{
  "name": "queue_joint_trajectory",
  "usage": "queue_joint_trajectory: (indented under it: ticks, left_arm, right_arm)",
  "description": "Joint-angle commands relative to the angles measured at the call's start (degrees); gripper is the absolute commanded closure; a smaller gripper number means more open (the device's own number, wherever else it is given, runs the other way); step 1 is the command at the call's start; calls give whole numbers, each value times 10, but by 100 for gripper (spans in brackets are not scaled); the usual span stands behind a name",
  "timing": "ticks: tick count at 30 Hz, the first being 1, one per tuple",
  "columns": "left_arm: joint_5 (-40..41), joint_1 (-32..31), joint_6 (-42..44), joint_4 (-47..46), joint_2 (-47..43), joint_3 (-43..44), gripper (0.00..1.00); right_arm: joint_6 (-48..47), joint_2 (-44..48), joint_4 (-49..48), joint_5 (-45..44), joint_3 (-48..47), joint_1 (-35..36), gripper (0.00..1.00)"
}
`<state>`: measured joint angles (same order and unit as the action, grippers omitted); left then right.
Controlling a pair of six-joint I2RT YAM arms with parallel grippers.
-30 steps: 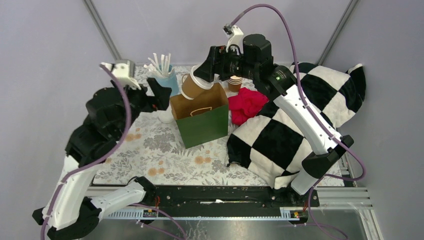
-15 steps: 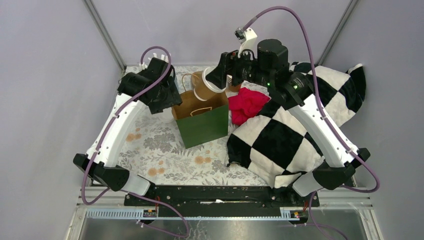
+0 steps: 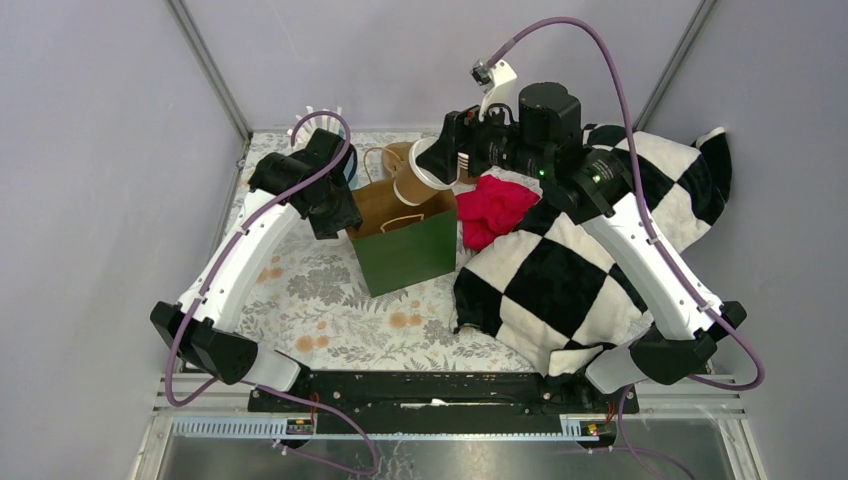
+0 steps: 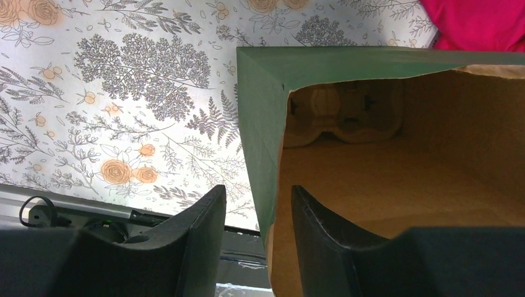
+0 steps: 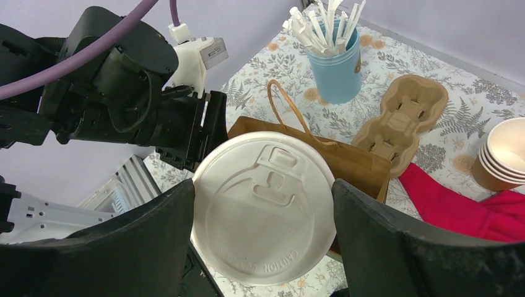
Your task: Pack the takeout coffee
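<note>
The takeout coffee (image 3: pixel 410 175), a brown paper cup with a white lid (image 5: pixel 266 210), hangs tilted over the back of the open green paper bag (image 3: pixel 405 250). My right gripper (image 3: pixel 438 162) is shut on it, and its fingers (image 5: pixel 148 241) press both sides just behind the lid. My left gripper (image 3: pixel 343 212) is at the bag's left wall (image 4: pixel 260 124). One of its fingers (image 4: pixel 198 229) is outside the wall and the other is inside against the brown lining. Daylight shows on both sides of the wall, so the left gripper (image 4: pixel 258 193) is open.
A blue cup of straws (image 5: pixel 334 68), a cardboard cup carrier (image 5: pixel 402 117) and a stack of lidless paper cups (image 5: pixel 501 154) stand behind the bag. A red cloth (image 3: pixel 495 205) and a black-and-white checkered blanket (image 3: pixel 580 260) fill the right side.
My left arm has swung from the left side over to the bag's left wall and its jaws have narrowed around it. The right gripper has shifted slightly right with the cup.
</note>
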<state>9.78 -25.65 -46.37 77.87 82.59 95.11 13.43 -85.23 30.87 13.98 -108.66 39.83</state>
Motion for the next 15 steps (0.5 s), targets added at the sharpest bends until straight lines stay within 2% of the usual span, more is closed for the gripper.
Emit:
queue_joint_trajectory:
  ticks: [1,6,11,15]
  left_arm:
    - [7,1,-2,-16,-11,8,54]
    - [4,1,-2,-14,4,14,63]
    - [-6,0,-14,-12,1,2,67]
    - [-8,-3,-10,-24,1,-1,77]
  right_arm:
    - [-16,25,-7,-8,-1,-2,29]
    - [-17,28,-4,-5,0,-2,29]
    - [-20,33,-3,-5,7,-2,30]
    - [-26,36,-7,-2,18,-2,30]
